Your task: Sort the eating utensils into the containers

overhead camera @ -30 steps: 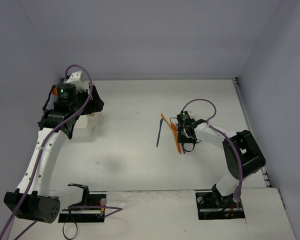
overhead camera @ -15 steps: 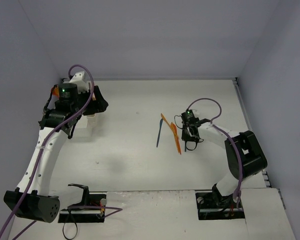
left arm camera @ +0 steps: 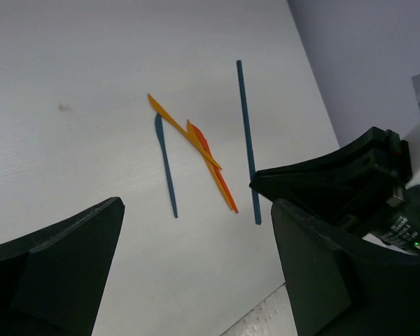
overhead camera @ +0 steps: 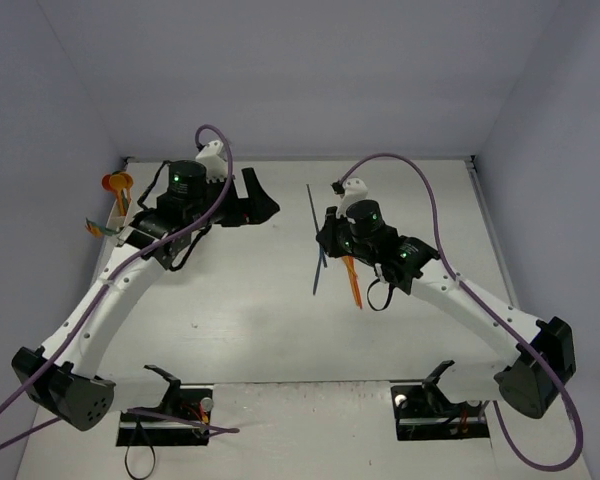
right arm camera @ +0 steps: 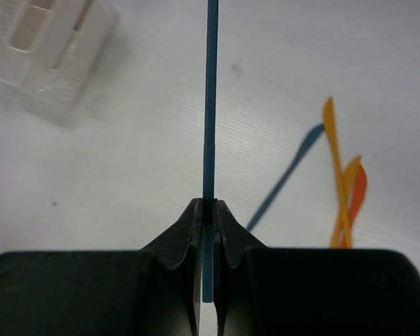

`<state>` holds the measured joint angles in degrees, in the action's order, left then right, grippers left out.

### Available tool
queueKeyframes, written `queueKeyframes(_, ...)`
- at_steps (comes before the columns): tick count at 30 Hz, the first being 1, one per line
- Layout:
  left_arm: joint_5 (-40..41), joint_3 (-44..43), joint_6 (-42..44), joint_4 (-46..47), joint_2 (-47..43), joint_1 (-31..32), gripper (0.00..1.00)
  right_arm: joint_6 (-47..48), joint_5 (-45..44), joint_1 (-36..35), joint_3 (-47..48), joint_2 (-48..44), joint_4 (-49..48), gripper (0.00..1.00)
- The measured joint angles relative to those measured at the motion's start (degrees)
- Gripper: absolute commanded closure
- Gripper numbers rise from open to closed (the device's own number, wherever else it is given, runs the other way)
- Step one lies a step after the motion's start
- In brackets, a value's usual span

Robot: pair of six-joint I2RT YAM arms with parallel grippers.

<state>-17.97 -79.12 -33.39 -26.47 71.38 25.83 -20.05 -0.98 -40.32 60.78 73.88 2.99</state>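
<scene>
Right gripper [right arm camera: 208, 210]: jaws pressed together on the blue stick [right arm camera: 210, 105], pinching it close to one end. The rest of the stick runs straight out past the fingertips toward the far side of the table [overhead camera: 230, 300]. It sits around mid-table. It is clear of the surface.

Left gripper [overhead camera: 260, 197]: fingers spread wide with nothing between them. It is left of the right gripper and near it, not touching, and faces the stick and the loose pile.

Loose utensils lie flat on the table just near-right of the right gripper:
- The blue utensil [left arm camera: 166, 164] is left-most.
- The yellow utensil [left arm camera: 178, 126] is just beside the blue one and lies crossed with the orange utensil [left arm camera: 208, 155].

We can't make out which are spoons and which are forks.

The containers [right arm camera: 52, 49] are a row of white bins at the far-left edge of the table, well apart from both grippers and partly behind the left arm in the top view. Orange pieces [overhead camera: 115, 183] stick up out of them. We can't tell which compartment they are in.
</scene>
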Motion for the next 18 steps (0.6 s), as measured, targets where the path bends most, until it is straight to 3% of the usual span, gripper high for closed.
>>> queueKeyframes(5, 1.4, 0.0, -1.5, 3.7, 2.4, 5.0, 0.17, 1.4, 4.5, -2.7, 2.2, -1.6, -3.2, 1.0)
queueKeyframes(7, 2.4, 0.0, -1.8, 4.8, 3.1, 6.5, 0.22, 1.6, 6.0, -3.0, 2.4, -1.6, -4.0, 1.0)
queueKeyframes(14, 6.7, 0.2, -3.2, 9.2, 3.6, 8.9, 0.51, 1.7, 9.7, -3.3, 2.4, -1.6, -5.1, 1.0)
queueKeyframes(18, 8.8, 0.4, -3.9, 11.5, 4.1, 9.7, 0.6, 1.6, 11.1, -3.6, 2.4, -1.6, -6.0, 1.0)
